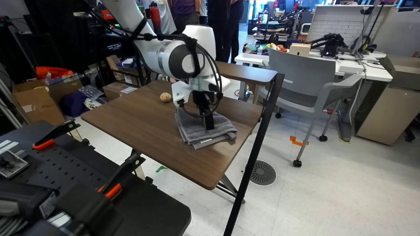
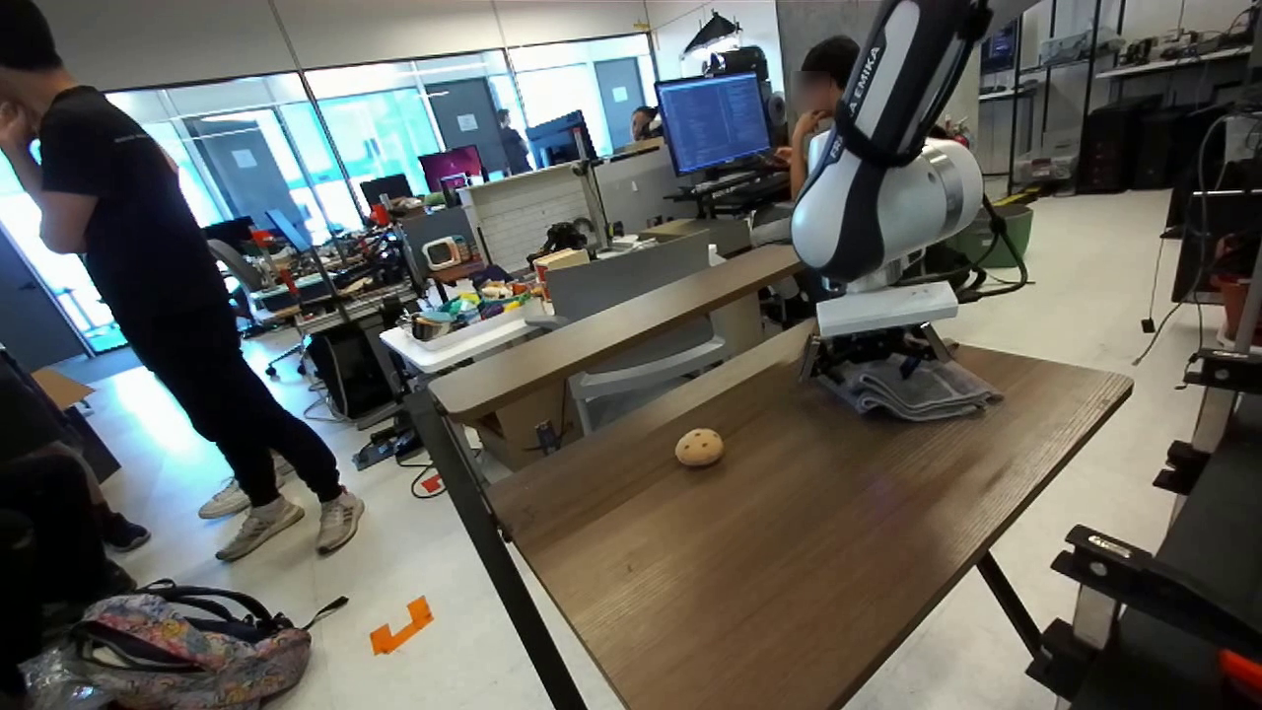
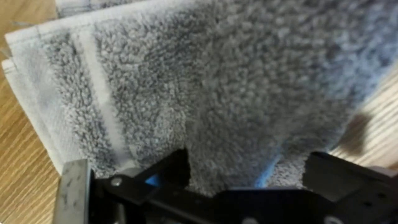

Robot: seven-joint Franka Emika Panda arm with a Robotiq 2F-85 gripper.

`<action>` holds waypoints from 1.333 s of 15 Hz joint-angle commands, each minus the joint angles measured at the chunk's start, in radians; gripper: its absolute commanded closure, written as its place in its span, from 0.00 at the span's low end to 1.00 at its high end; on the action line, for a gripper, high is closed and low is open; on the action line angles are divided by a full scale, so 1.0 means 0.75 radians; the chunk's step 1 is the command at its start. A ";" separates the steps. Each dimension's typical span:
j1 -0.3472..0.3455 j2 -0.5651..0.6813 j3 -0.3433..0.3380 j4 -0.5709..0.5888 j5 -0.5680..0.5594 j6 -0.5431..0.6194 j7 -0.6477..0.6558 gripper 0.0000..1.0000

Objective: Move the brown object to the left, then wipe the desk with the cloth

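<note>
The brown object, a small tan ball with dark spots, rests on the brown wood desk. It also shows in an exterior view, apart from the cloth; it is out of the wrist view. The cloth, grey and folded, lies rumpled on the desk; it fills most of the wrist view. My gripper points down at the cloth. Its two black fingers stand wide apart with cloth between them. Their tips reach the cloth, and I cannot tell how deep they press into it.
A raised wooden shelf runs along one long side of the desk. A black metal frame bar rises at the desk's end. A grey chair stands beside it. A dark bench with clamps stands near the opposite side.
</note>
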 commanded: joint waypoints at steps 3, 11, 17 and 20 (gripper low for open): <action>-0.172 0.241 0.022 0.426 0.120 -0.144 0.119 0.00; -0.189 0.218 0.110 0.448 0.121 0.013 0.054 0.00; -0.011 0.030 0.144 0.020 0.063 0.287 -0.226 0.00; 0.072 -0.070 0.119 -0.178 0.009 0.298 -0.310 0.00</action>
